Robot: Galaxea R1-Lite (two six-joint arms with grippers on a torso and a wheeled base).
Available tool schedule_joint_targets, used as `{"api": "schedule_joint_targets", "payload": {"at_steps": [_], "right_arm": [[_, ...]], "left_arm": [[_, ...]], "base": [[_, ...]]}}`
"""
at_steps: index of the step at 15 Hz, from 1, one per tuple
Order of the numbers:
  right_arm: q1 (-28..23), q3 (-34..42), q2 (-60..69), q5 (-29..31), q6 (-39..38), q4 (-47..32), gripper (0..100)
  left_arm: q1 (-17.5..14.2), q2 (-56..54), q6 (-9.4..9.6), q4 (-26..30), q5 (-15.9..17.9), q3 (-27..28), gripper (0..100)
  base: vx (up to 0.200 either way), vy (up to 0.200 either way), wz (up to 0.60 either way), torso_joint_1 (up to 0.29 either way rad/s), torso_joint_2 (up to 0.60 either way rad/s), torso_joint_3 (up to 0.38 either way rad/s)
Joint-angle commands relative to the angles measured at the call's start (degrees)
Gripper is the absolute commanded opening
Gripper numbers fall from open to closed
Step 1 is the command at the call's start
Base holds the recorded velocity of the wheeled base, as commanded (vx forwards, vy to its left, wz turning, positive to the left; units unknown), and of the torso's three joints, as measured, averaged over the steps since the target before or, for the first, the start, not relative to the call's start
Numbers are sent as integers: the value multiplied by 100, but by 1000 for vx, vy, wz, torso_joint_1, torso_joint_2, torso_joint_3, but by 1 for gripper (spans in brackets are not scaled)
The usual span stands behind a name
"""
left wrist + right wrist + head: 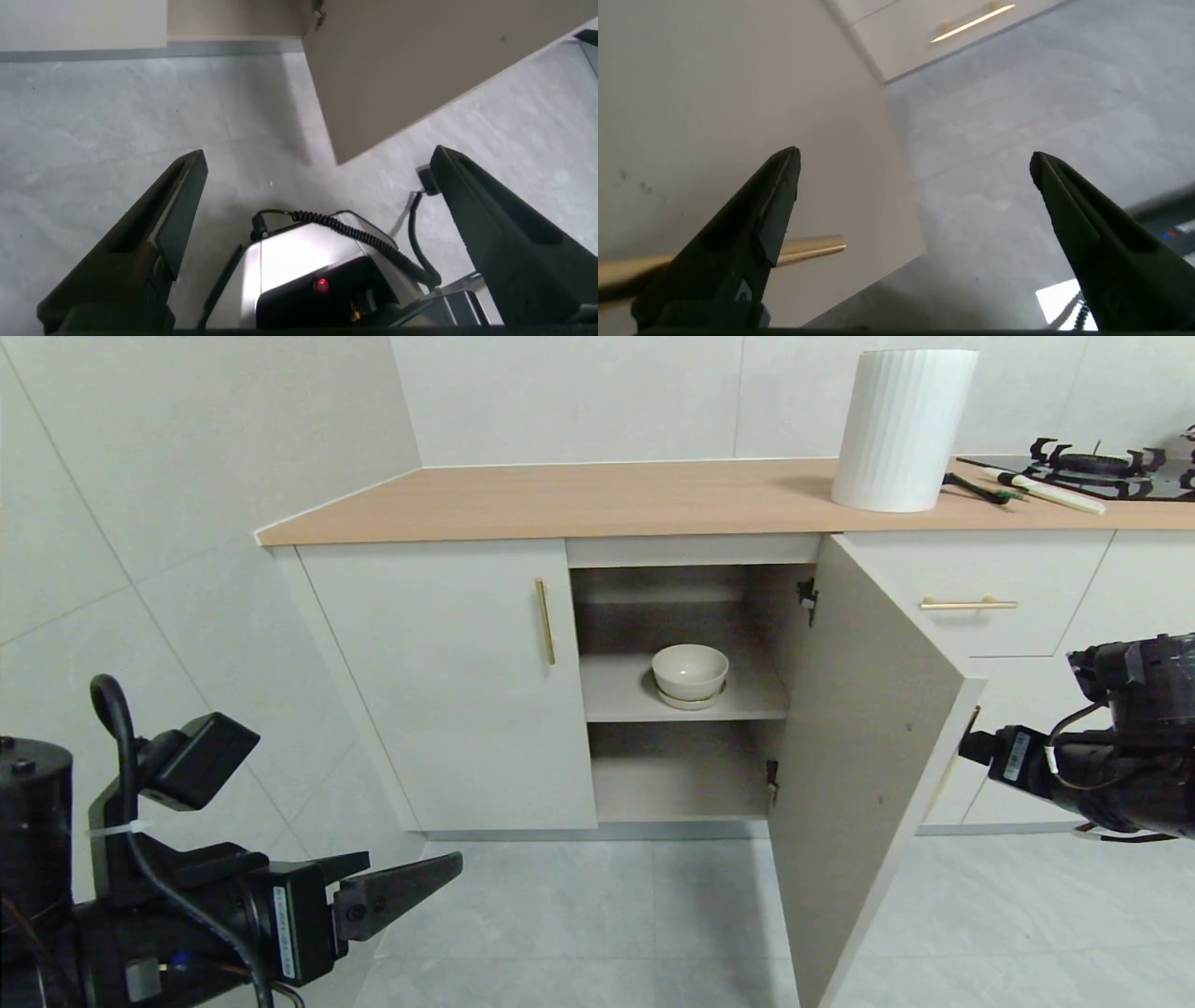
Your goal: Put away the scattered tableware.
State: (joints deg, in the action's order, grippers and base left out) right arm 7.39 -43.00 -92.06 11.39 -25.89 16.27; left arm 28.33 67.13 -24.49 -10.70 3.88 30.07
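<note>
A cream bowl (690, 670) sits on a small plate (691, 701) on the middle shelf of the open cabinet (681, 705). The cabinet door (868, 728) swings out toward me. My right gripper (971, 747) is just behind the door's free edge. In the right wrist view the right gripper (915, 159) is open, with the door's gold handle (811, 249) close to one finger. My left gripper (411, 882) hangs low at the left over the floor. Seen from its wrist, the left gripper (315, 159) is open and holds nothing.
On the wooden counter (579, 499) stand a tall white ribbed container (903, 429), a green-handled utensil (980, 488) and a white-handled one (1046, 491) by the stove (1092, 462). A shut door (448, 681) is to the left of the opening, and a drawer (968, 605) to its right.
</note>
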Motion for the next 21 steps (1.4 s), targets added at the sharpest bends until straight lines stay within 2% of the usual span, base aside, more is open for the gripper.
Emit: {"api": "schedule_joint_targets", "payload": {"at_steps": [1,7,13,18,21], "right_arm": [[351,-148,-172,30,-21,16,100],[1309,-983,-1033,101,-21,16,100],[1555,-2064,-1921,39,14,7,100],[1713,-2152,-2158,57,-311,42,100],[1784,-2134,-2448,101,-461,807,100]], "left_arm": [[-3,1,-3,-2,-1,-2,100],[-56,-60,-3,-11,-19,42,100],[-82,-60,-3,-11,-36,69,100],[-144,125,-3,-28,-45,148,100],[-144,81,-12,-20,-36,148,100]], "base": [[0,0,0,0,0,0],[0,0,0,0,0,0],[0,0,0,0,0,0],[0,0,0,0,0,0],[0,0,0,0,0,0]]}}
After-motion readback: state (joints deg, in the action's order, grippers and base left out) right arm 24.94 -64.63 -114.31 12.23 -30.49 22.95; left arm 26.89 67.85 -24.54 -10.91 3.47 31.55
